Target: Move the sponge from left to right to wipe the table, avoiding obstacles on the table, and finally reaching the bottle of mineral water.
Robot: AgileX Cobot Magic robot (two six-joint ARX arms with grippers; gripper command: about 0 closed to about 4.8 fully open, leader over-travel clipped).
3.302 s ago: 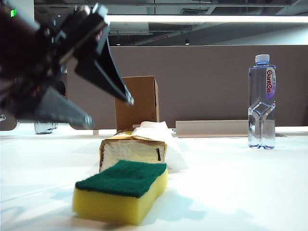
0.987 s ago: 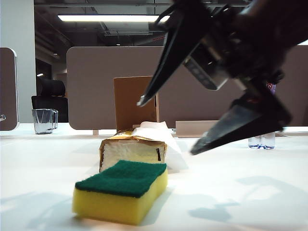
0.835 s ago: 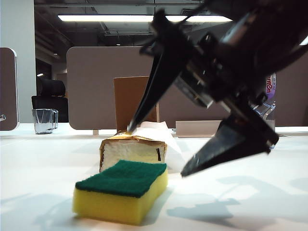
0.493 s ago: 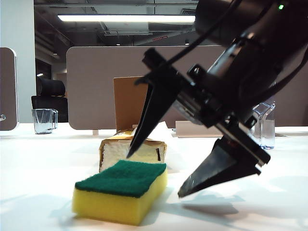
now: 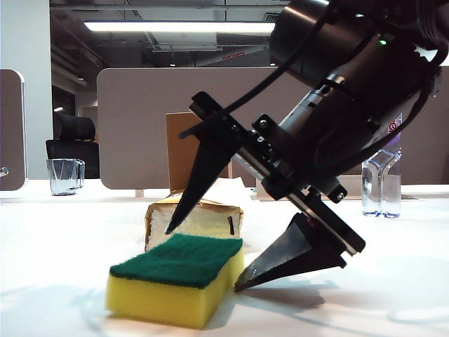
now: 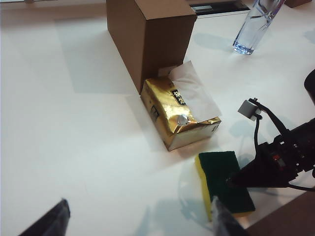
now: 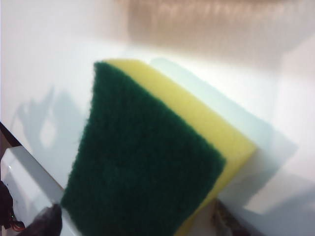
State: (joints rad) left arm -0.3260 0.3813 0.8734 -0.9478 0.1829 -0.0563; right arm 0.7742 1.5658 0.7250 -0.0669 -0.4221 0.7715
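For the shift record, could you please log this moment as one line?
right gripper: open, fingers straddling sponge | left gripper: open, raised, apart | sponge: flat on table, ungrasped | bottle of mineral water: upright, far right

One sponge (image 5: 178,279) lies on the one white table (image 5: 56,232); one gold tissue pack (image 6: 179,112) and one brown cardboard box (image 6: 150,38) make two obstacles; one bottle of mineral water (image 5: 382,180) stands at the back right; one glass mug (image 5: 65,175) sits far left, and behind it what looks like one dark office chair (image 5: 72,137), though it is dim there. Two grippers count in all: the right gripper (image 5: 203,253), its two fingers spread over the sponge; the left gripper (image 6: 140,219), only its two finger tips showing, spread apart.
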